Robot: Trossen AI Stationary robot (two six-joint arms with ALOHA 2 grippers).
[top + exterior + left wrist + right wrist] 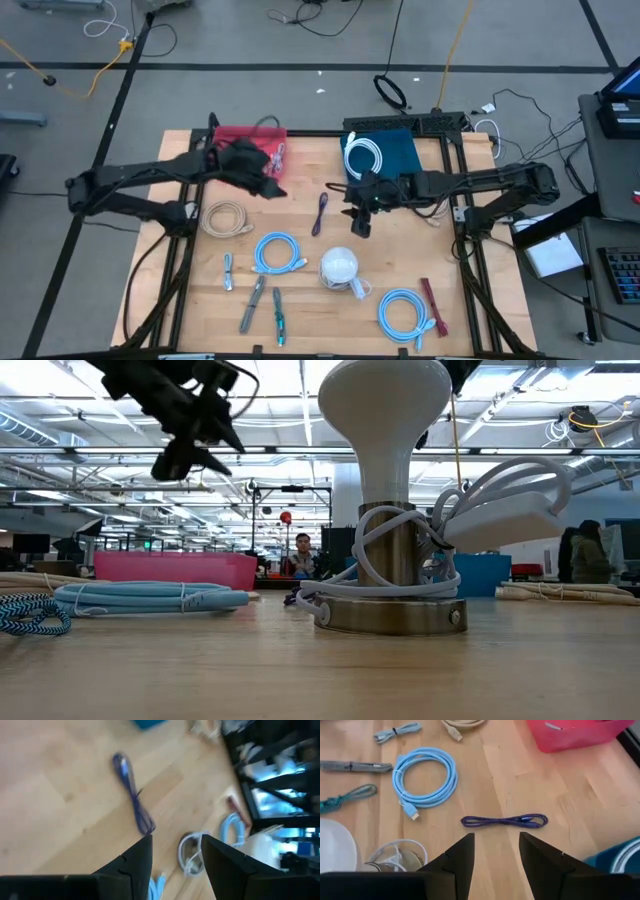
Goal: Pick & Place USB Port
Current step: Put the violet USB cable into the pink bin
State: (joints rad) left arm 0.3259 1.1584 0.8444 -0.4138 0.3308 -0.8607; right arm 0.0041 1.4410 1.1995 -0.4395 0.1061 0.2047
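Dark fingers of the right gripper (495, 852) fill the near edge of the right wrist view, parted with a clear gap and holding nothing. Straight ahead of that gap lies the purple braided USB cable (504, 821), folded into a slim bundle on the bare wood — its long axis runs from finger to finger, so the fingers would close along its length, not over its narrow width.

Seen from above, the purple cable (321, 213) lies just beside the right gripper (360, 222), on the side toward the red bin (248, 137), with its length running roughly toward the table's far edge. The left gripper (268, 186) hangs in front of the red bin, a little farther from the cable; its fingers (137, 860) are also spread and empty, the cable (132, 800) lying ahead of them.

My judgement: the right arm is the nearer one and not yet squared to the cable, needing about a quarter turn and a short reach forward and down.
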